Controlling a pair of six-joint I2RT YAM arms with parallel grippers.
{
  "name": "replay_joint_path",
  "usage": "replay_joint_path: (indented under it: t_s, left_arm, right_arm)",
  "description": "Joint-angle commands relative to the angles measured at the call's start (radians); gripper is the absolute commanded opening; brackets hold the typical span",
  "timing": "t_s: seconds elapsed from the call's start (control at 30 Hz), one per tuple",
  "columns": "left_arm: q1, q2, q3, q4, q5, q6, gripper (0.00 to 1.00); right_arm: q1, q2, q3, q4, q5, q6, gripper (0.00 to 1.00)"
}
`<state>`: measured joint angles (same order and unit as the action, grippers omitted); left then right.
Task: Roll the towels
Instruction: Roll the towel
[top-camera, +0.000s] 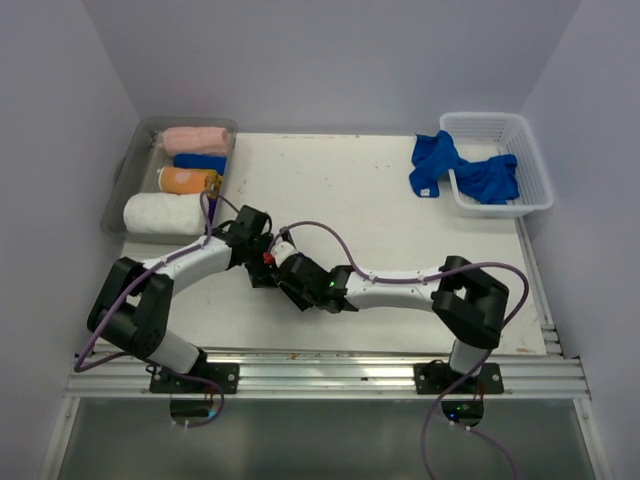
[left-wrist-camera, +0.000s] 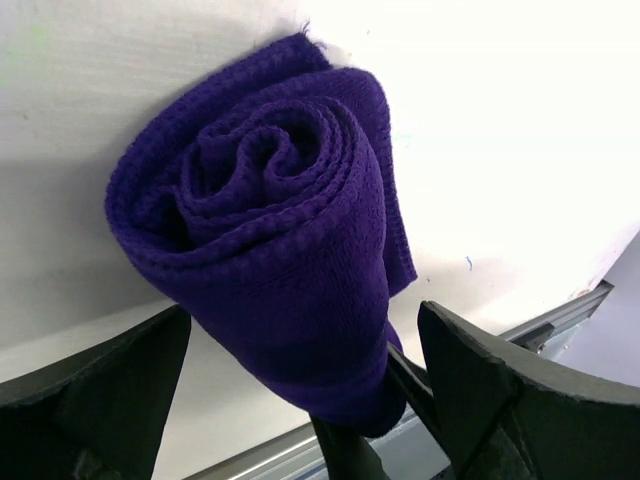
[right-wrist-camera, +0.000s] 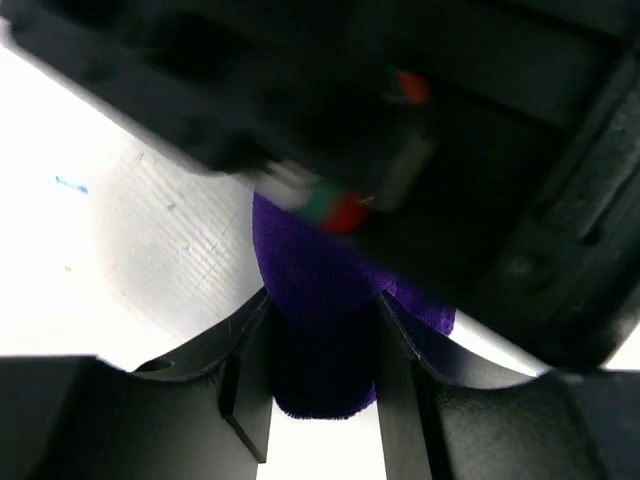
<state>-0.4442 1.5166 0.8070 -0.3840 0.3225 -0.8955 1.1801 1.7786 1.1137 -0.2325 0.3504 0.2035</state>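
Top external: looks steeply down from above and behind the arm bases, far enough back to take in the whole table (top-camera: 400, 200), near edge at the bottom, far edge at the top. Left wrist: sits very close, facing along the left gripper (left-wrist-camera: 305, 310) at the rolled end of the dark purple towel (left-wrist-camera: 270, 200), with bare table top behind. Right wrist: sits closer still, facing along the right gripper (right-wrist-camera: 322, 295) at the same towel. Overhead, finds that shared spot left of the table's middle, towards the near edge.
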Motion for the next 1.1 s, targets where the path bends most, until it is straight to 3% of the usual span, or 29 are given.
replay_joint_path:
  t_s: [0.0, 0.47, 0.83, 0.93, 1.07]
  left_arm:
    - [0.016, -0.053, 0.049, -0.006, 0.004, 0.041, 1.00]
    - [0.036, -0.073, 0.000, 0.042, 0.061, 0.078, 0.99]
    - [0.035, 0.004, -0.048, 0.134, 0.099, 0.076, 0.99]
    - [0.035, 0.022, -0.049, 0.146, 0.095, 0.073, 0.93]
    - [0.035, 0.059, -0.043, 0.149, 0.090, 0.069, 0.73]
  right_arm:
    - [-0.060, -0.044, -0.029, 0.067, -0.223, 0.086, 0.40]
    - [-0.292, -0.039, -0.137, 0.255, -0.747, 0.275, 0.38]
    - [-0.387, 0.034, -0.175, 0.364, -0.933, 0.376, 0.38]
    - [-0.396, 0.039, -0.184, 0.367, -0.953, 0.386, 0.38]
    - [-0.407, 0.042, -0.184, 0.332, -0.952, 0.376, 0.44]
